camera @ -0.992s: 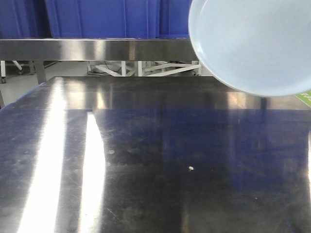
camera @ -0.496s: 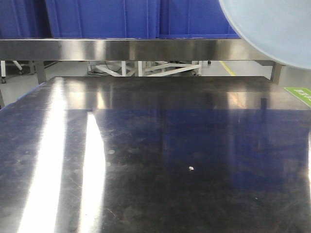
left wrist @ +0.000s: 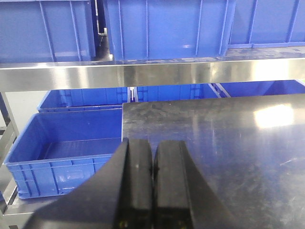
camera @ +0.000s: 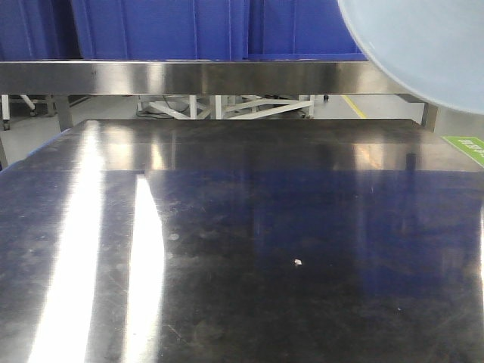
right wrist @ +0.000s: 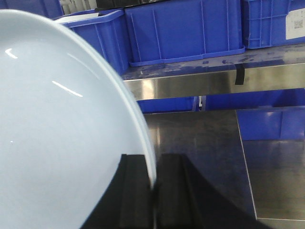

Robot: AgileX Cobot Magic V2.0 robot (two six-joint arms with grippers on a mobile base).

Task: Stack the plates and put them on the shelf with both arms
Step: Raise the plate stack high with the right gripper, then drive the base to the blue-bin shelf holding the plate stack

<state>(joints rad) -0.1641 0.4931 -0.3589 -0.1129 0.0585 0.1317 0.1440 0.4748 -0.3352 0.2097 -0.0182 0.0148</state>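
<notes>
**One plate pinched by its rim; the other jaws pressed together on nothing**

Two black fingers of the right gripper (right wrist: 153, 167) close on the thin upturned rim of a plate (right wrist: 62, 133), the edge running down between them. The pale, glossy disc spreads up and to the left from the pinch and fills most of that side of the right wrist view. Whether a second plate lies against it cannot be told. The left gripper (left wrist: 152, 145) has its fingers pressed flat against each other with nothing between them.

Beyond the right gripper lies the dark steel tabletop (right wrist: 200, 138), and past its far edge the bright front rail of the shelf (right wrist: 214, 81) carries blue crates (right wrist: 186, 31). Ahead of the left gripper the tabletop (left wrist: 214, 143) ends in a straight left edge, and an open blue crate (left wrist: 71, 138) sits lower, beside that edge.

From the front view the plate (camera: 423, 45) hangs in the upper right corner, tilted, clear of the tabletop (camera: 265, 249) and overlapping the right end of the shelf rail (camera: 189, 77). The wide reflective surface below it is bare but for a small white speck (camera: 297, 262).
</notes>
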